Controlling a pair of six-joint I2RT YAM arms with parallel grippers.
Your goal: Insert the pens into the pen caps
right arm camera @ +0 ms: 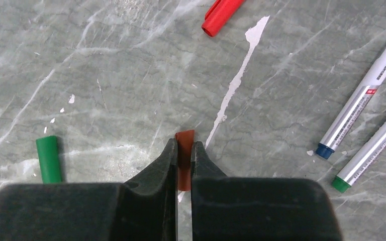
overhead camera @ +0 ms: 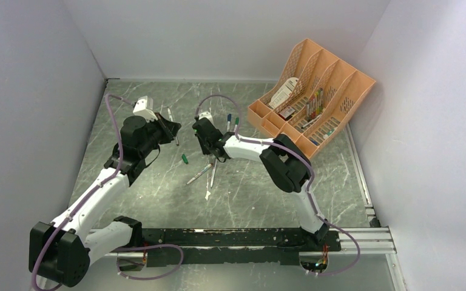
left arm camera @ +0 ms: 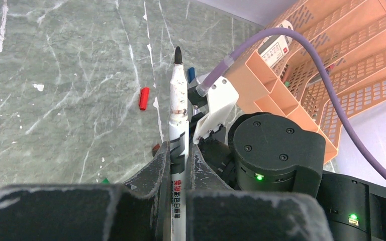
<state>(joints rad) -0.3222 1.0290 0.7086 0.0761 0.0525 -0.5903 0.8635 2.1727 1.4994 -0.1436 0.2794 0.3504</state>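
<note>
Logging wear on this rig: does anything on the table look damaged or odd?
The tabletop carries a white streak and small flecks, like scraped surface, near the red cap. The pen in the left gripper has a grubby, stained barrel. Nothing looks spilled.

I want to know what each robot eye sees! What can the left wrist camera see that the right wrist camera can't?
Only the left wrist view: the left hand gripping a pen with a black tip, and the orange organiser.
Only the right wrist view: the right hand pinching a brownish cap.
Both: a red cap lying on the grey marbled table.
</note>
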